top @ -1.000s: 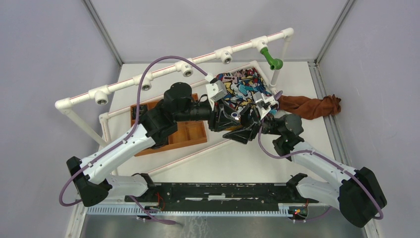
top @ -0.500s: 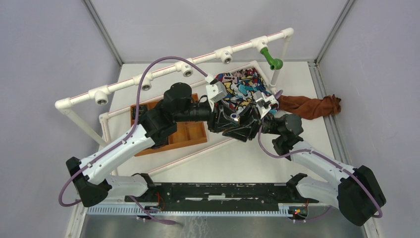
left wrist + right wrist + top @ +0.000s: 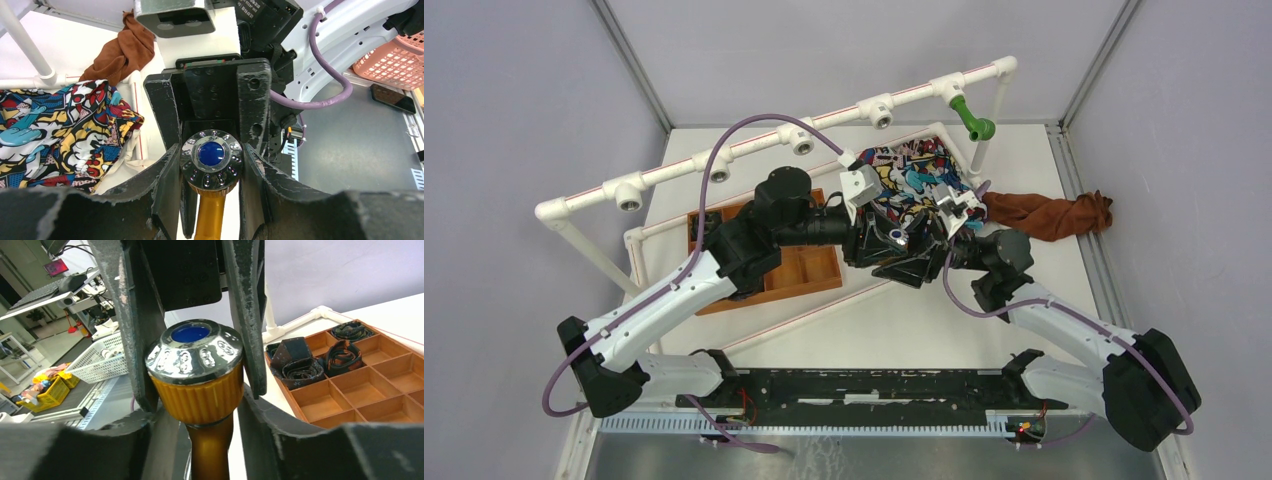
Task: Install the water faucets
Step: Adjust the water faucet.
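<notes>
An orange-yellow water faucet (image 3: 212,165) with a chrome, blue-capped knob hangs in mid-air over the table's middle, its stem (image 3: 210,450) pointing down. My left gripper (image 3: 211,160) is shut on the knob's sides. My right gripper (image 3: 197,410) faces it from the other side, fingers hugging the same knob (image 3: 197,385); whether they press on it is unclear. From above, both grippers meet at the knob (image 3: 894,238). A green water faucet (image 3: 972,120) sits in the rightmost T-fitting of the white pipe rail (image 3: 754,148).
The pipe rail carries several open T-fittings (image 3: 799,140). A wooden compartment tray (image 3: 809,270) with rolled ties lies under the left arm. A colourful printed cloth (image 3: 914,175) and a brown cloth (image 3: 1054,215) lie at the right.
The right arm's wrist has barely moved. The orange-yellow faucet and the left gripper have stayed in place.
</notes>
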Robot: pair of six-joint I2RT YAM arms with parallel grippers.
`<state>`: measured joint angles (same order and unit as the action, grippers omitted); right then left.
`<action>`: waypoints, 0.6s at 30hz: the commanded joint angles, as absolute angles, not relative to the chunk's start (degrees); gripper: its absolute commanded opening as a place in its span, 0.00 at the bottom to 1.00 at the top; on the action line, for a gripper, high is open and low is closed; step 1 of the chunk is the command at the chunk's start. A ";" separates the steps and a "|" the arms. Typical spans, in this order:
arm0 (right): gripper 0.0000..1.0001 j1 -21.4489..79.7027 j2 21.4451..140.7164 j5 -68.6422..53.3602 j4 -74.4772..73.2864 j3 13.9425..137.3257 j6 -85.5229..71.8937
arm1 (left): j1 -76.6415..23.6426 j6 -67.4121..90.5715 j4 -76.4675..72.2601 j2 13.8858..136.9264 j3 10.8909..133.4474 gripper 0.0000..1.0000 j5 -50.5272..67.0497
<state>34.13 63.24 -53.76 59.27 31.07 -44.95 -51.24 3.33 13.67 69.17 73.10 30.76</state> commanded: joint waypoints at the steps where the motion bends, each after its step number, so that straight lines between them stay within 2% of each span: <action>1: 0.44 34.69 63.55 -54.85 62.58 32.87 -45.48 | -51.44 1.03 11.81 67.68 74.11 0.02 32.08; 3: 0.33 34.68 63.54 -54.78 62.62 32.87 -45.43 | -51.46 0.97 11.95 67.70 74.09 0.02 32.08; 5: 0.17 34.70 63.54 -54.59 62.66 32.87 -45.44 | -51.54 0.97 11.95 67.68 74.09 0.02 32.16; 9: 0.01 34.77 63.29 -53.94 62.93 32.61 -45.23 | -51.48 0.97 11.89 67.72 74.09 0.02 32.29; 13: 0.00 34.77 62.47 -52.56 63.01 31.77 -44.25 | -51.48 0.97 12.16 68.02 74.46 0.02 32.30; 14: 0.00 34.80 62.07 -52.11 62.97 31.50 -43.77 | -51.48 0.97 12.46 68.19 74.75 0.07 31.91; 15: 0.00 34.78 61.63 -51.39 62.39 31.30 -43.08 | -51.56 1.11 12.74 68.36 75.31 0.24 31.16; 16: 0.00 34.78 60.87 -50.19 60.85 31.20 -41.57 | -51.49 1.22 13.02 68.56 75.78 0.51 30.43; 17: 0.00 34.74 59.88 -48.59 57.72 31.40 -39.44 | -51.47 1.37 13.29 68.82 76.48 0.67 29.61; 18: 0.00 34.74 58.53 -46.66 51.57 32.02 -35.43 | -51.50 1.54 14.01 69.14 77.55 0.78 28.08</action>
<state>34.50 62.59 -52.51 58.85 31.05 -42.24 -51.20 3.25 13.67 68.84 73.41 30.46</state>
